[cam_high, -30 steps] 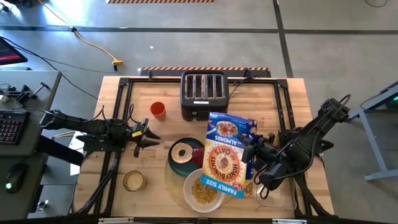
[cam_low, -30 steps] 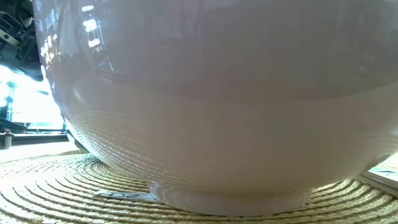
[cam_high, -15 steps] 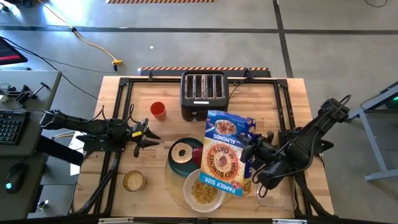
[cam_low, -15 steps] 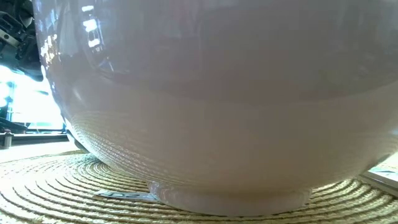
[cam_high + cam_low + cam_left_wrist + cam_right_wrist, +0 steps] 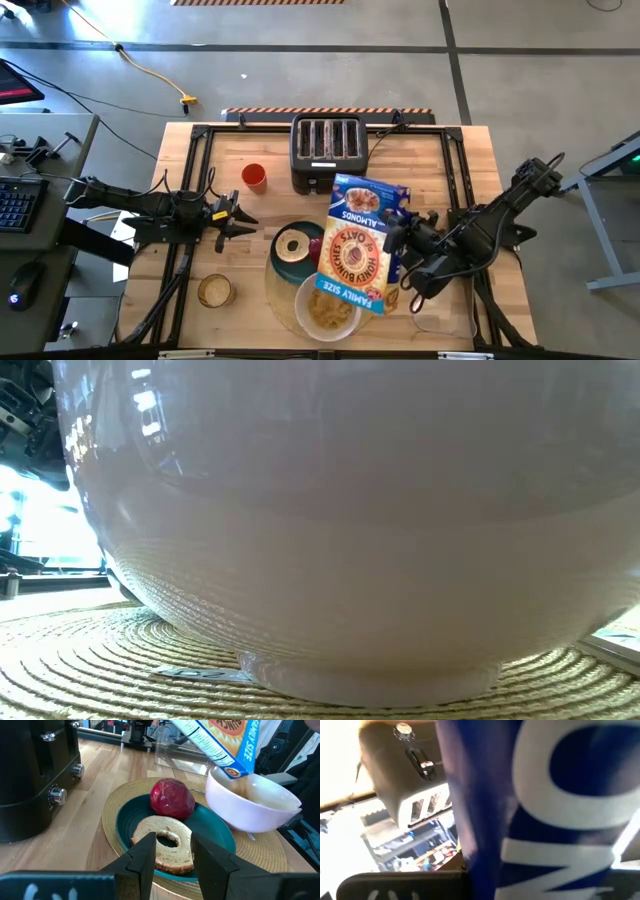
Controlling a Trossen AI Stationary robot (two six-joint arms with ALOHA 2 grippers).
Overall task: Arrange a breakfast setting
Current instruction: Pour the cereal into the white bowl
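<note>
A round tan placemat (image 5: 277, 290) carries a teal plate (image 5: 130, 820) and a white bowl (image 5: 250, 810) that has cereal in it. On the plate lie a bagel half (image 5: 167, 842) and a small red food item (image 5: 172, 800). My right gripper (image 5: 400, 240) is shut on a blue and orange cereal box (image 5: 358, 245), tipped over the bowl with one corner (image 5: 235, 767) just above the rim. My left gripper (image 5: 243, 216) stands open left of the plate, level, pointing at it. In the low view the bowl (image 5: 350, 540) fills the picture. My right gripper holds the cereal box by its right-hand side edge (image 5: 392, 238), about midway along the box, coming at it from the table's right. The box hides the fingers, so the kind of hold does not show. The box is lifted clear and slants down toward the bowl.
A black four-slot toaster (image 5: 327, 150) stands at the far middle, with a small red cup (image 5: 254, 176) to its left. A small round jar (image 5: 215, 290) sits near the front left. A clear container (image 5: 445, 318) lies at the front right.
My right gripper has swung the cereal box a little toward the table's left. The box stays tipped, and its lower end now reaches farther over the bowl.
</note>
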